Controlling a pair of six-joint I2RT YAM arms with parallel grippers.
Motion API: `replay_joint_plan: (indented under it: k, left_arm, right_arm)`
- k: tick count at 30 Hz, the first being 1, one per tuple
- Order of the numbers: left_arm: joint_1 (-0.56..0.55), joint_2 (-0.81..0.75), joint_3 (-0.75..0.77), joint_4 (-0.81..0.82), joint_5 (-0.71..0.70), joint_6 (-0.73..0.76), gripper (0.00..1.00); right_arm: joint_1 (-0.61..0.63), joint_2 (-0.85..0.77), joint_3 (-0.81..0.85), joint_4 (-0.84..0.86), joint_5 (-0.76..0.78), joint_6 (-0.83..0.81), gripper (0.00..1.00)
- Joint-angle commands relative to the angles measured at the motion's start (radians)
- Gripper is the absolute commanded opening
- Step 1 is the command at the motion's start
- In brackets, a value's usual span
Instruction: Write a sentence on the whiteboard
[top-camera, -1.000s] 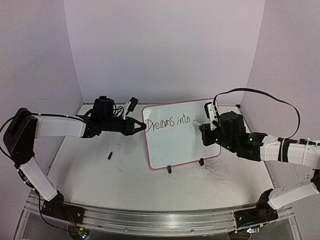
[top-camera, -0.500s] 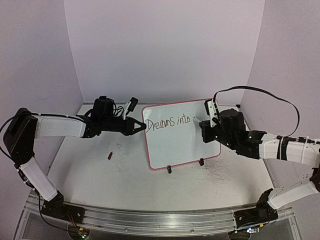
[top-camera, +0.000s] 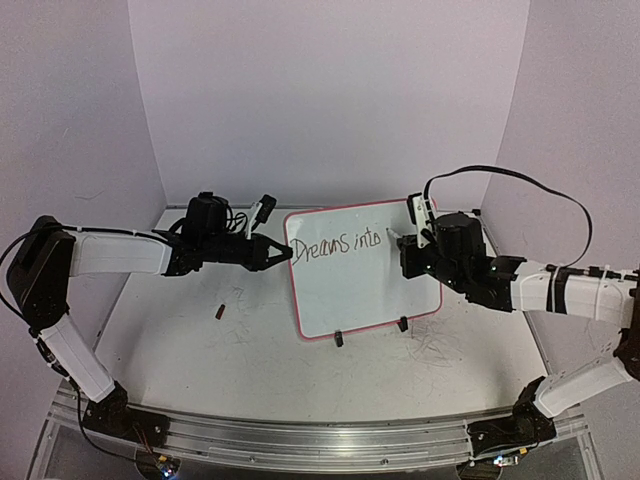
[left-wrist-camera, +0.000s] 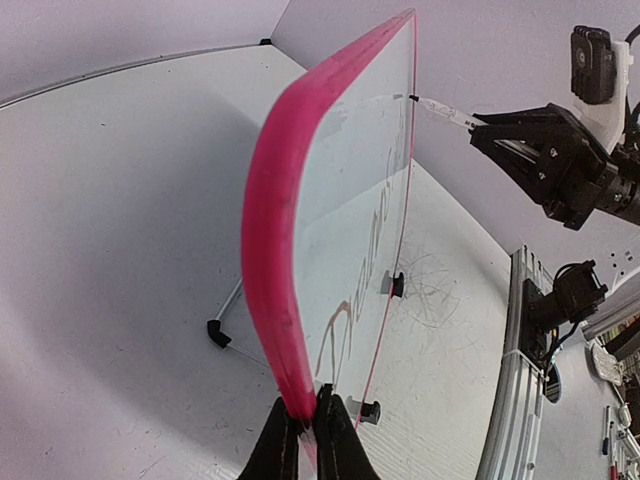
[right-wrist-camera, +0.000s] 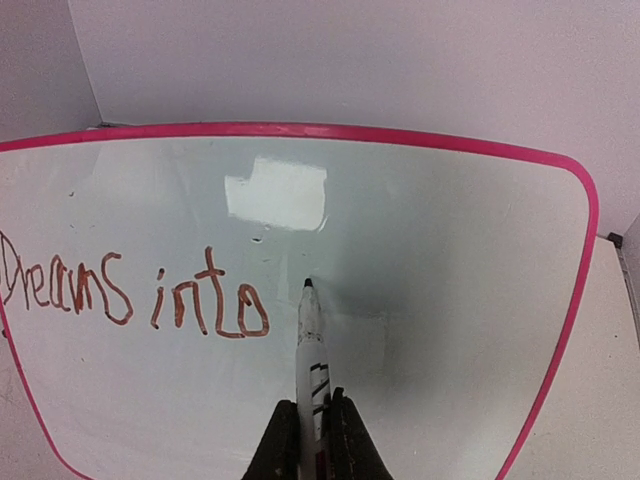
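Marker (right-wrist-camera: 311, 335) higher now, just past sentence (right-wrist-camera: 135, 295)

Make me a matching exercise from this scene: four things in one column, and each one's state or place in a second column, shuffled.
Column one:
1. left gripper
2. right gripper
3. whiteboard
4. small dark piece

Column two:
A. standing propped up on black clip feet
B. shut on a marker whose tip is at the board
C. lying on the tabletop, left of the board
D. shut on the board's pink frame

Pairs: 1-D, 2-B, 3-A, 4-C
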Motion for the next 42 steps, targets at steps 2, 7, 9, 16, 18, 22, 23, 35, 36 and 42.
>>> replay_joint_plan:
  k: [2,7,9,16,18,22,23,35,36,42]
  left_arm:
    - [-0.028,-0.005,0.028,-0.060,0.000,0.062,0.00]
    - [-0.028,-0.004,0.029,-0.060,0.001,0.062,0.00]
    - [-0.028,-0.003,0.028,-0.060,0.001,0.062,0.00]
    - [-0.028,-0.002,0.030,-0.060,0.002,0.062,0.00]
    - [-0.028,-0.002,0.029,-0.060,0.002,0.062,0.00]
    - [-0.028,-0.004,0.028,-0.060,0.001,0.062,0.00]
    - [-0.028,-0.004,0.029,-0.060,0.001,0.062,0.00]
    - [-0.030,-0.002,0.029,-0.061,0.001,0.062,0.00]
    - [-0.029,-0.002,0.028,-0.061,0.001,0.062,0.00]
    - [-0.032,0.000,0.028,-0.060,0.001,0.062,0.00]
  right_arm:
    - [-0.009,0.006,0.042,0.029,0.008,0.006,0.00]
    - [-0.012,0.020,0.040,0.026,0.004,0.006,0.00]
    - [-0.014,0.023,0.040,0.025,0.005,0.009,0.00]
    - [-0.014,0.015,0.041,-0.006,0.029,0.023,0.00]
    - [-0.014,0.013,0.039,-0.017,0.027,0.027,0.00]
    - [-0.014,0.001,0.022,-0.034,0.020,0.043,0.00]
    - [-0.014,-0.003,0.016,-0.037,0.018,0.046,0.00]
    - [-0.013,-0.038,-0.039,-0.048,-0.012,0.085,0.00]
    - [-0.013,-0.041,-0.042,-0.049,-0.013,0.087,0.00]
    - [-0.013,-0.049,-0.053,-0.050,-0.027,0.098,0.00]
